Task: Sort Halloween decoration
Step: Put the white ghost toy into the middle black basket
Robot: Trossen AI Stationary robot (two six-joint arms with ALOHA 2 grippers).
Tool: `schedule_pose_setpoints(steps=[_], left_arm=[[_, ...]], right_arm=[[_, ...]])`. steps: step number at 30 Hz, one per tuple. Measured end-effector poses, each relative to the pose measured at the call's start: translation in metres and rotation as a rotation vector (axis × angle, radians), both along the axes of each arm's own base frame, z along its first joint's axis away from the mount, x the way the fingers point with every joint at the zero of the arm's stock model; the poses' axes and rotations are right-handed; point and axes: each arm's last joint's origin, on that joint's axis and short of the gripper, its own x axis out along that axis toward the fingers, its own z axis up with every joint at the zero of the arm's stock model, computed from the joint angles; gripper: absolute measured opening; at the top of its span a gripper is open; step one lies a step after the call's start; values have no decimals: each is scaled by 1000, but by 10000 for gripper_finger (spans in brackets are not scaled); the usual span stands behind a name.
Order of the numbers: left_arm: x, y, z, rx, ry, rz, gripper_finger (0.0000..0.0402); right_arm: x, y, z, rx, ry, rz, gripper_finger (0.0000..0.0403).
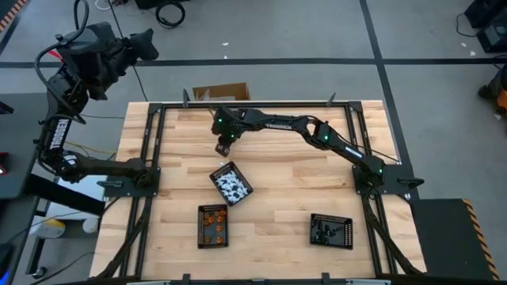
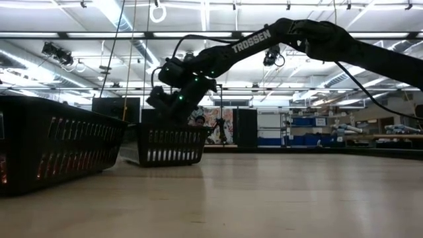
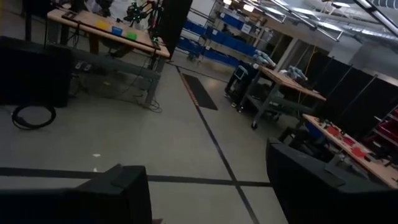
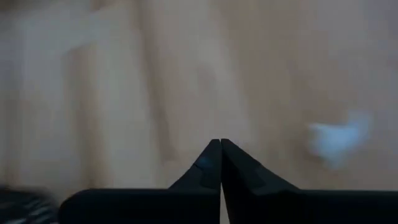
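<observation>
Fingertips of the right gripper (image 4: 220,144) pressed together tip to tip, nothing visible between them. Gripper sits above bare wood on the far-middle part of the table (image 1: 277,198), just beyond the middle tray (image 1: 230,183). Blurred white piece (image 4: 339,140) lies on the wood near the tips, not touching them. Right arm (image 1: 317,131) reaches from its base at the right edge, stretched leftward across the far half, wrist bent down; in the low view it comes in from upper right and the gripper (image 2: 173,106) hangs above the tray (image 2: 165,144).

Left gripper (image 3: 205,199) spread wide, holding nothing. Left arm (image 1: 91,55) is folded up and raised off the table's far-left corner, wrist camera looking out at the room floor.

Halloween decoration: middle tray holds black and white pieces (image 1: 232,186), near-left tray (image 1: 212,226) holds orange pieces (image 1: 212,224), near-right tray (image 1: 330,230) holds dark pieces, kind unclear. Large tray wall (image 2: 53,149) fills the left of the low view and blocks that side.
</observation>
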Motion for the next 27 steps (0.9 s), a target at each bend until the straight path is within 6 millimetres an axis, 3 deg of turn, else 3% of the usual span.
schedule_pose_setpoints(steps=[5,10,15,20,23,27], left_arm=[[0,0,-1,-3,8,-14,270],[-1,-2,-4,-28,51,-37,270],[-1,-2,-5,-34,63,-38,270],[1,-1,-6,-35,64,-40,270],[2,0,-6,-39,68,-41,270],[3,1,-6,-39,68,-48,270]], right_arm=[[1,10,14,36,-2,12,11],[-2,-16,32,41,-90,-109,53],[0,-26,19,-7,-88,-186,127],[11,-12,0,-2,-89,-232,194],[10,-2,-7,-58,-18,-290,215],[14,3,1,-118,-46,-289,221]])
